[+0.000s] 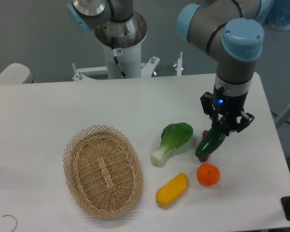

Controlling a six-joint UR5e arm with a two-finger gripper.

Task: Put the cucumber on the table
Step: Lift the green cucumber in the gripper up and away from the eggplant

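hand (224, 128) clamped on upper end of cucumber (210, 142), right of frame centre | cucumber tilted, lower end just above orange (208, 174), bok choy (172, 141) just left | bare bench (48, 111) across upper left; right edge near

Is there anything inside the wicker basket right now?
No, the basket shows only its own woven bottom; the vegetables and fruit all lie outside it.

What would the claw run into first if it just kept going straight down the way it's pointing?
Probably the small purple vegetable under the cucumber that the gripper holds, then the table. Depth is unclear from this one view.
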